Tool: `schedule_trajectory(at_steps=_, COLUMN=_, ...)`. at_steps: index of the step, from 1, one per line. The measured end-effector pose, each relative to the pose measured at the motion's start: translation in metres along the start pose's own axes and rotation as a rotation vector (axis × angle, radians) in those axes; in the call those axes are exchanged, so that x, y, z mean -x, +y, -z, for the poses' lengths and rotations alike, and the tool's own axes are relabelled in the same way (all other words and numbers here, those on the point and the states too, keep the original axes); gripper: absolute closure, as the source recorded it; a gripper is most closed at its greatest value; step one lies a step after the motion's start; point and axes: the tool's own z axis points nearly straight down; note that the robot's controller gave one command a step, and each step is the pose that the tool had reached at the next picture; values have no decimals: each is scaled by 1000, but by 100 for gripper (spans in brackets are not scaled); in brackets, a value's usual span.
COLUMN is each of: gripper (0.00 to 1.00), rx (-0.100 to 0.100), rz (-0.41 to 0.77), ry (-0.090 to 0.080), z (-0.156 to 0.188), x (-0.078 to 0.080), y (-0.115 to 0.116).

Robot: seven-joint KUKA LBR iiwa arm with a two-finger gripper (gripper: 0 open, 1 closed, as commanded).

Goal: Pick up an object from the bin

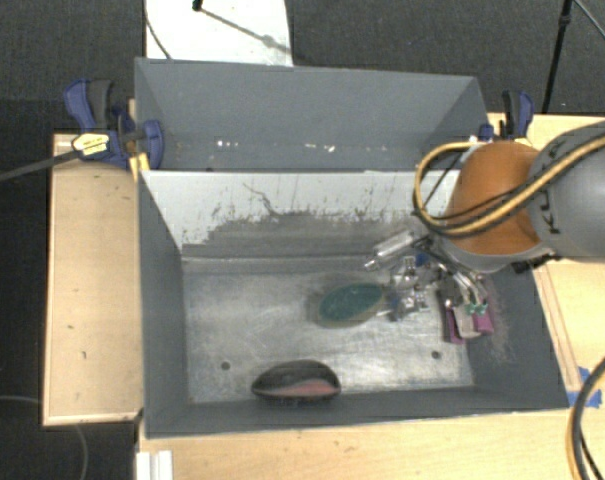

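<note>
- Fingers (406, 286) are low over the floor of the bin (232, 298), just beside the right end of a green oval thing (348, 305). Spread or pressed together: cannot tell, the metal parts overlap.
- Nothing seen pinched, so the grasp is judged not yet made.
- To do it well: centre over the oval, straddle its narrow side, and reach the floor before closing.
- Dark oval thing (297, 380) lies by the front wall, well apart, no obstacle.

Scuffed matt grey metal bin (232, 308), smooth teal oval (348, 304), dark matt oval (296, 381), shiny metal hand (407, 286)
</note>
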Motion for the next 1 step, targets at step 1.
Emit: schedule_trajectory(at_steps=1, gripper=100, rx=0, rz=-6, ry=1, z=159, x=6, y=-1)
